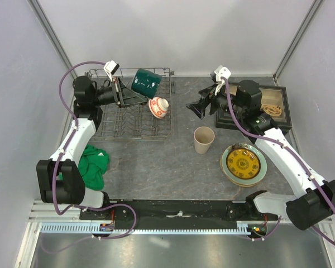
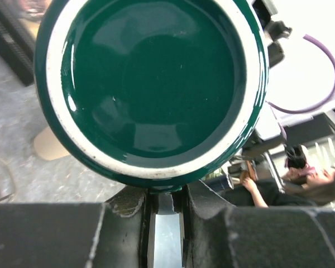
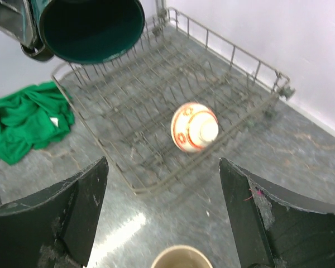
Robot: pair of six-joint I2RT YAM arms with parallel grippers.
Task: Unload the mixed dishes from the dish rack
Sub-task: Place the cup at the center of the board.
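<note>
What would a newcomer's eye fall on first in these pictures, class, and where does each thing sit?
The dark green mug stands out first, gripped by the left claw and held above the far side of the dish rack. Next comes the small red-and-white bowl, the only dish lying in the rack, near its right end. The open right claw faces it from the right.
</note>
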